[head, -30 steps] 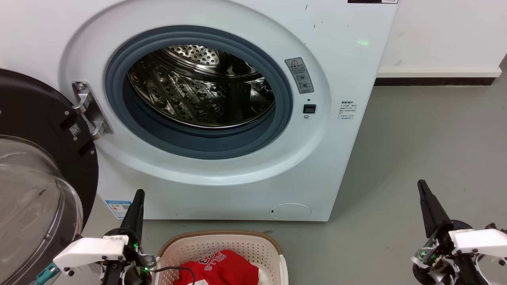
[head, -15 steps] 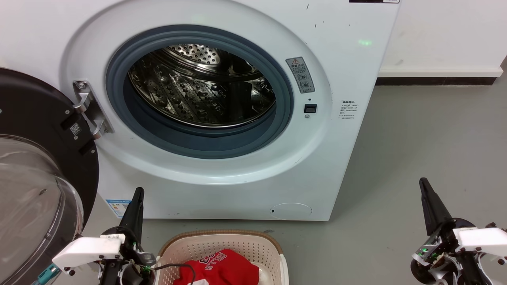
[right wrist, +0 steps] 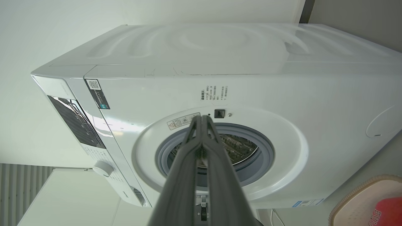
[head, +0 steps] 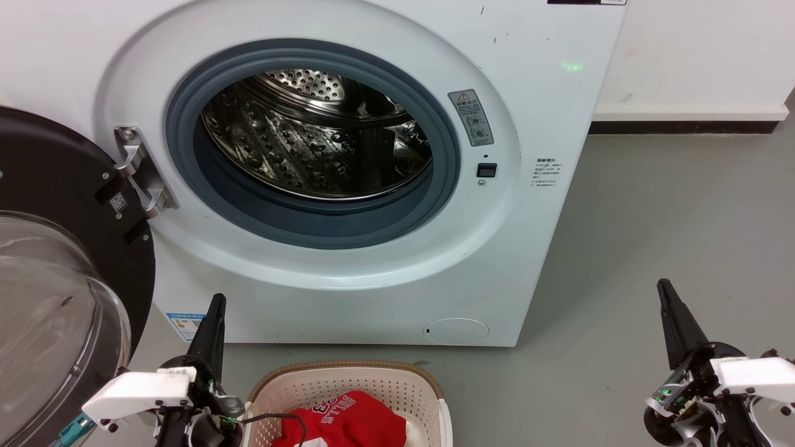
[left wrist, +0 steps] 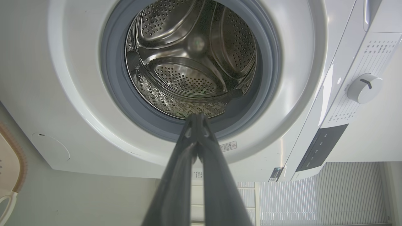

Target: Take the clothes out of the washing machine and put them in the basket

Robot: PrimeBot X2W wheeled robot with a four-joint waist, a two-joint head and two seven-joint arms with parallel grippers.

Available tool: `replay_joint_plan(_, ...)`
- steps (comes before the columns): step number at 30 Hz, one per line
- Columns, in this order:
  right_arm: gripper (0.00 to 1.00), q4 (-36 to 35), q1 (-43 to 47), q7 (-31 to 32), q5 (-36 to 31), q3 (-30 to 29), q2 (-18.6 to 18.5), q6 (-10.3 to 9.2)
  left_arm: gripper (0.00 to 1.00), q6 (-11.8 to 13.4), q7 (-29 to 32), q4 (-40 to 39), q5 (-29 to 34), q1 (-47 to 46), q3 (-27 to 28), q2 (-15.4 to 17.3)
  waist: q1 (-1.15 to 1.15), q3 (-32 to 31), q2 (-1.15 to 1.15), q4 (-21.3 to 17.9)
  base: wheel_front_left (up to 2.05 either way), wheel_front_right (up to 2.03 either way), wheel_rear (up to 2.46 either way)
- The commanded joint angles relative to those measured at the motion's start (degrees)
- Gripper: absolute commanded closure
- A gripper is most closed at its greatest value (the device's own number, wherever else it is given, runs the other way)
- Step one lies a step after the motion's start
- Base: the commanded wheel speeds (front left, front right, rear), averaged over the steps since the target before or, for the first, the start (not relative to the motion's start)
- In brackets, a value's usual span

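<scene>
- The black-framed glass door (head: 49, 180) stands swung open, just outside the left hand (head: 217, 304) in the head view.
- The left hand has its two dark fingers pressed together, tips touching, with nothing between them. In its own wrist view the left hand (left wrist: 197, 116) points straight into the steel drum (left wrist: 188, 72), which holds no cloth.
- The basket (head: 348, 366) sits on the floor (head: 671, 217) just inside the left hand, well apart from the right one. The red jersey (head: 360, 419) lies in it, white lettering facing up.
- The left wrist view catches a sliver of the basket's brown rim (left wrist: 19, 150) at its left edge, but not the jersey. The right wrist view shows the rim (right wrist: 355, 194) and a corner of red cloth (right wrist: 386, 213).
- The washing machine (head: 546, 93) stands ahead of both hands. Its white dial (left wrist: 364, 88) and dark control panel (left wrist: 320, 146) show in the wrist views.
- The right hand (head: 666, 295) hangs over bare floor, fingers closed tight and empty. From its wrist the tips (right wrist: 202, 118) point at the upper edge of the porthole.
</scene>
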Motion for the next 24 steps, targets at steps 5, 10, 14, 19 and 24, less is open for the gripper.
replay_joint_plan(5,1.00,0.11,-0.75,0.28,-0.22,-0.16,0.23,0.00,1.00,-0.25,0.18,-0.20,-0.10,-0.32,0.19,-0.10,0.00,0.00,0.00,0.00,0.00,0.00,0.00)
replay_joint_plan(10,1.00,0.13,-0.76,0.40,-0.33,-0.28,0.29,0.00,1.00,-0.25,0.18,-0.20,-0.10,-0.32,0.18,-0.10,0.00,0.00,0.00,0.00,0.00,0.00,0.00)
replay_joint_plan(14,1.00,0.12,-0.77,0.47,-0.40,-0.34,0.32,0.00,1.00,-0.25,0.18,-0.20,-0.10,-0.32,0.18,-0.10,0.00,0.00,0.00,0.00,0.00,0.00,0.00)
replay_joint_plan(19,1.00,0.13,-0.78,0.47,-0.53,-0.44,0.38,0.00,1.00,-0.26,0.18,-0.20,-0.10,-0.32,0.18,-0.10,0.00,0.00,0.00,0.00,0.00,0.00,0.00)
replay_joint_plan(24,1.00,0.13,-0.79,0.52,-0.59,-0.52,0.44,0.00,1.00,-0.26,0.17,-0.20,-0.10,-0.32,0.18,-0.10,0.00,0.00,0.00,0.00,0.00,0.00,0.00)
